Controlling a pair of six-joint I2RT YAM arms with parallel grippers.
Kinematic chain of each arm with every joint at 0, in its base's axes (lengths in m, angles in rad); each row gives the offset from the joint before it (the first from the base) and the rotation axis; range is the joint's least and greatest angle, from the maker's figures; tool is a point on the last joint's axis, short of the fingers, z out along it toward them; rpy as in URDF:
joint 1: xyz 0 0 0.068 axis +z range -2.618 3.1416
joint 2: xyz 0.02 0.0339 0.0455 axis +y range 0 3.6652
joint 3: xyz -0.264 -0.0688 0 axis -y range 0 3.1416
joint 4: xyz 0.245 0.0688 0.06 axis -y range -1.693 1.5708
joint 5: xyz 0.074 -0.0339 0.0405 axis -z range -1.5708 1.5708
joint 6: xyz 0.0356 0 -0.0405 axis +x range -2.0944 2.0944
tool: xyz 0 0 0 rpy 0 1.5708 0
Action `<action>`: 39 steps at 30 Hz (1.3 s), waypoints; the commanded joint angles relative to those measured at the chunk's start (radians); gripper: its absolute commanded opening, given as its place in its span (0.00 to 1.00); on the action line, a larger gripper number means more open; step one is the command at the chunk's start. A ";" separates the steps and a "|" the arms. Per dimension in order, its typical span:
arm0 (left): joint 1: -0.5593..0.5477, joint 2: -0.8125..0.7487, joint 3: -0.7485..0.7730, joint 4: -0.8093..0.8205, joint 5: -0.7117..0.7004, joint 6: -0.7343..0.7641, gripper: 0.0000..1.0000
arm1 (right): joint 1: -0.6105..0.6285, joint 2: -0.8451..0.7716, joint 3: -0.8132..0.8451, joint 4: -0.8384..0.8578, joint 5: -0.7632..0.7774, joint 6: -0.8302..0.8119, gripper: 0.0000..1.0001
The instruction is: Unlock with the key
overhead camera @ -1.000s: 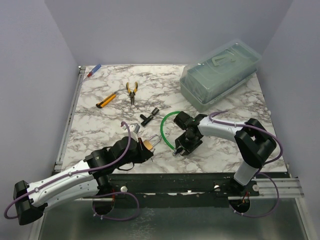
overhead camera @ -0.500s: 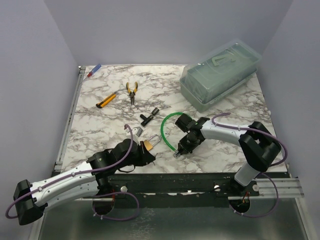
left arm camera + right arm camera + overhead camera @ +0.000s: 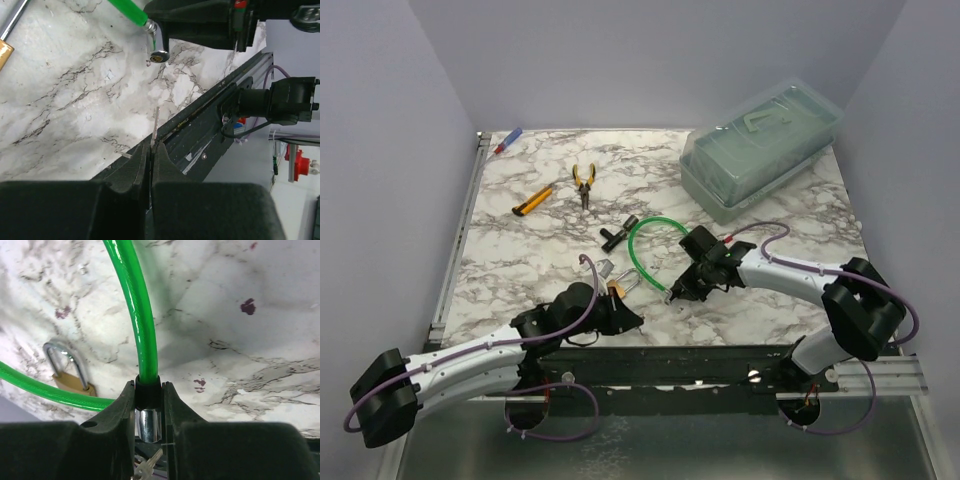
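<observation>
"The key, can you find it?"

"Best from the left wrist. It is a thin silver sliver seen edge-on, pinched between the closed fingers of the left gripper. Its tip pokes out over the near edge of the tabletop. From above it is almost too small to make out."

"And the padlock?"

"It lies near the near edge, just beyond the left gripper and apart from the key. The left wrist view cuts it down to a brass corner. I cannot tell which way its keyhole faces."

"The right gripper?"

"Clamped on the black collar and silver cylinder at the end of the green cable, which loops across the tabletop beside the padlock. The key in the left gripper shows past the cylinder. The fingers cut it off."
</observation>
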 commanded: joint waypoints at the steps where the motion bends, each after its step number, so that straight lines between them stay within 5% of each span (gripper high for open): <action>1: 0.038 0.055 -0.079 0.306 0.130 -0.022 0.00 | 0.004 -0.067 -0.036 0.107 0.006 -0.060 0.00; 25: 0.067 0.370 -0.131 0.659 0.172 -0.056 0.00 | 0.004 -0.034 -0.058 0.075 0.007 0.156 0.00; 39: 0.135 0.564 -0.125 0.830 0.256 -0.073 0.00 | 0.004 -0.028 -0.086 0.150 -0.009 0.130 0.00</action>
